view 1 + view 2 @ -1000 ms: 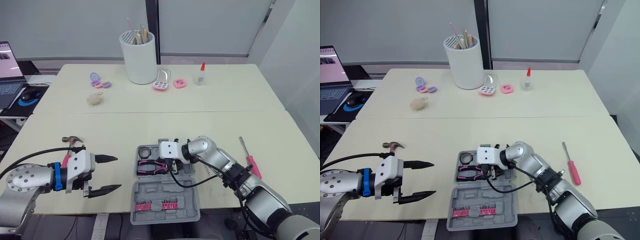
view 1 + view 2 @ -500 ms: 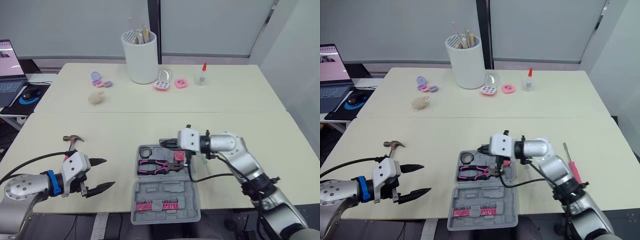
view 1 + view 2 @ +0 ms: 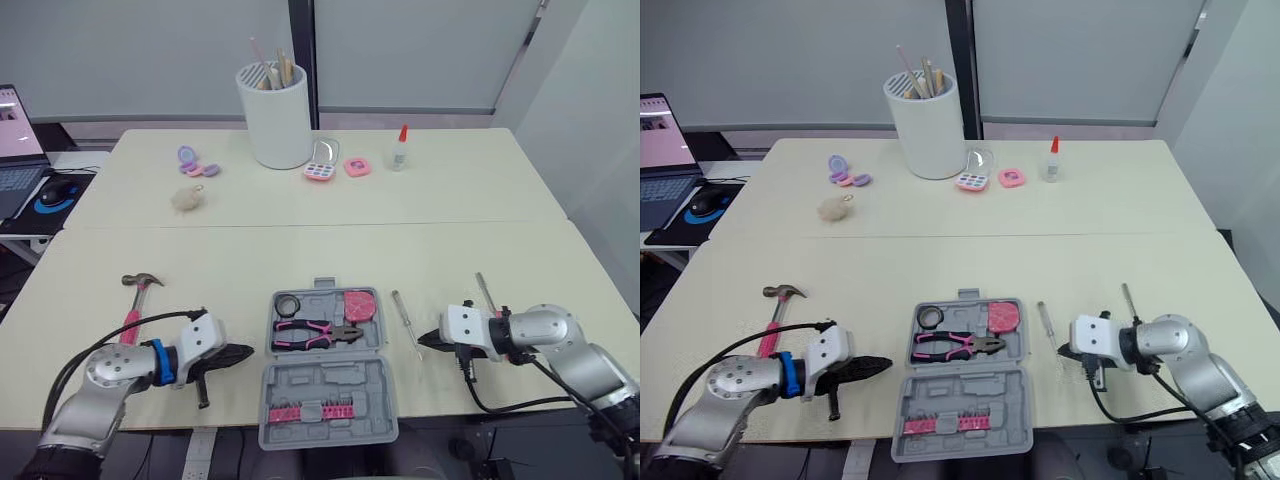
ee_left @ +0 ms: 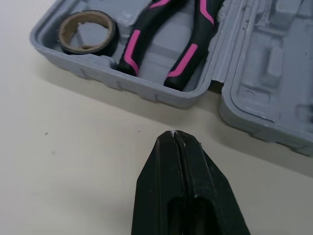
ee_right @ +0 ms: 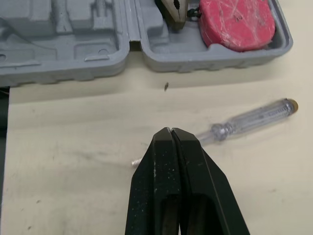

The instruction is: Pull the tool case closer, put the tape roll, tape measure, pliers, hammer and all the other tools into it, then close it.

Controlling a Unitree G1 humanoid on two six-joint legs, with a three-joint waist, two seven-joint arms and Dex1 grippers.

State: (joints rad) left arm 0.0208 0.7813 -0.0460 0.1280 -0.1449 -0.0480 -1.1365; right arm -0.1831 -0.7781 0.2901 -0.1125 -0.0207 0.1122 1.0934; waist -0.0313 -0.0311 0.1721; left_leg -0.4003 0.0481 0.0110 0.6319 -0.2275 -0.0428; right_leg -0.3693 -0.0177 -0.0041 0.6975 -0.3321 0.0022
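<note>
Grey tool case: it lies open at the near edge of the table, between the two grippers.
Packed: the tape roll, pliers and pink tape measure sit side by side in the far half.
Not yet packed: the hammer lies well to the left of the case. A clear-handled screwdriver lies just beside its right wall. A second screwdriver shows its shaft beyond the right gripper.
Left gripper: its fingers are pressed together and empty, low over the table near the case's left wall.
Right gripper: its fingers are pressed together and hold nothing, with the tip aimed at the clear-handled screwdriver.
Step in hand: we judge packing is about half done, and the screwdrivers look likeliest to come next.
Next move: we would open the right fingers, straddle the thin handle, lift it and lower it into a free slot. The hammer falls to the left arm, and the lid comes last.
</note>
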